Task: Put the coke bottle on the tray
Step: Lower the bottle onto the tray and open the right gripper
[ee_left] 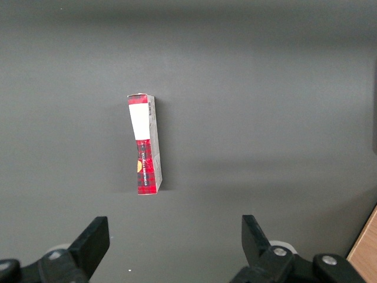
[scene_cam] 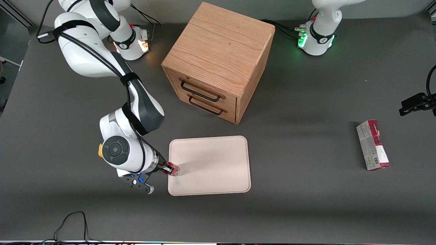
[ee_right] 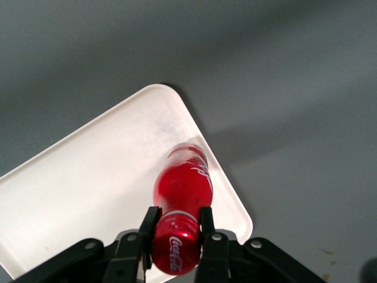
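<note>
Red coke bottle (ee_right: 181,194) — in end effector (ee_right: 177,227) — over tray (ee_right: 88,194)

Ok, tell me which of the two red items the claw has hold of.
The coke bottle, pinched at its neck by the claw over the tray edge. The red-and-grey carton lies untouched toward the parked arm's end.

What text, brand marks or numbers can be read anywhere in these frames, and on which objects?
"Coca-Cola": white script on the red cap of the coke bottle, held in the gripper above the tray edge.
White script, likely the same logo, on the bottle's side: only partly visible.
Print and a barcode on the red-and-grey carton, toward the parked arm's end of the table: too small to read.
Wooden drawer cabinet: no text.
</note>
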Robot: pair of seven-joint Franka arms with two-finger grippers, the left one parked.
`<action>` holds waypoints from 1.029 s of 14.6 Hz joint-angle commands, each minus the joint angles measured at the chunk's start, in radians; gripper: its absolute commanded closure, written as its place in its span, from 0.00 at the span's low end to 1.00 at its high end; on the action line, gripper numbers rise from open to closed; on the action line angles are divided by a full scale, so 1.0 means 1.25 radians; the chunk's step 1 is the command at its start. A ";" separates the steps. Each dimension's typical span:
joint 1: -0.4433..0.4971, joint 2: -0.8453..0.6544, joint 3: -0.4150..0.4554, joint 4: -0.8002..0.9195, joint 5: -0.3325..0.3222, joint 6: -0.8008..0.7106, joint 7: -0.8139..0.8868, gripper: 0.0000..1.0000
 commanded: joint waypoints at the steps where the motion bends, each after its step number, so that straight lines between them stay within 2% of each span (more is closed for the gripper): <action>1: 0.010 0.022 -0.001 0.035 -0.020 0.004 0.027 1.00; 11: 0.019 0.038 -0.001 0.034 -0.018 0.027 0.027 1.00; 12: 0.019 0.038 -0.001 0.034 -0.018 0.028 0.027 0.86; 13: 0.019 0.037 -0.003 0.034 -0.020 0.028 0.027 0.11; 14: 0.020 0.037 -0.003 0.033 -0.021 0.028 0.027 0.00; 15: 0.020 0.037 -0.003 0.034 -0.021 0.028 0.027 0.00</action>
